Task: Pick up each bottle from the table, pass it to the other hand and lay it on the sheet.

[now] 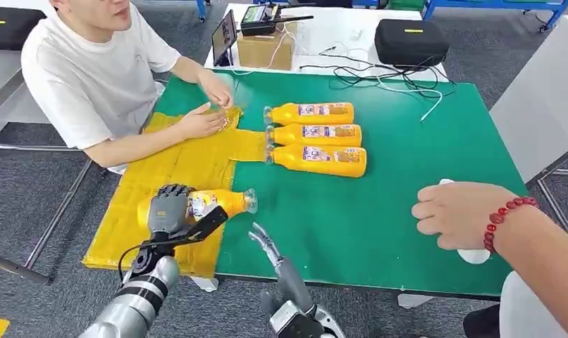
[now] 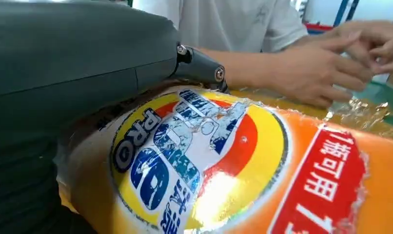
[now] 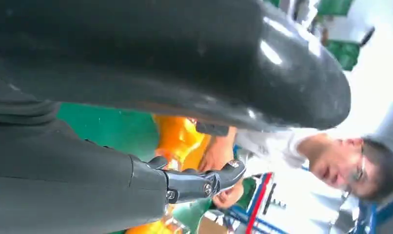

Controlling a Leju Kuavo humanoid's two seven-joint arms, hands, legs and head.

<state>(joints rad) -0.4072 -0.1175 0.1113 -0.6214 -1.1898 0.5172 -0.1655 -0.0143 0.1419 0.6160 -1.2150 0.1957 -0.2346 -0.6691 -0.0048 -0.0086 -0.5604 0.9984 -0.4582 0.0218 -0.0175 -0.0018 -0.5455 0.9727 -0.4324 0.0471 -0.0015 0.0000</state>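
The left hand (image 1: 170,208) grips a bottle (image 1: 221,202) over the yellow sheet (image 1: 186,165) at the counter's (image 1: 408,183) seven o'clock, its long axis running nine-to-three, cap toward the empty right hand (image 1: 267,243), fingers apart, just beside at four o'clock.

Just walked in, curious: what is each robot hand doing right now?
Left hand: holding an orange bottle above the yellow sheet.
Right hand: open, holding nothing.
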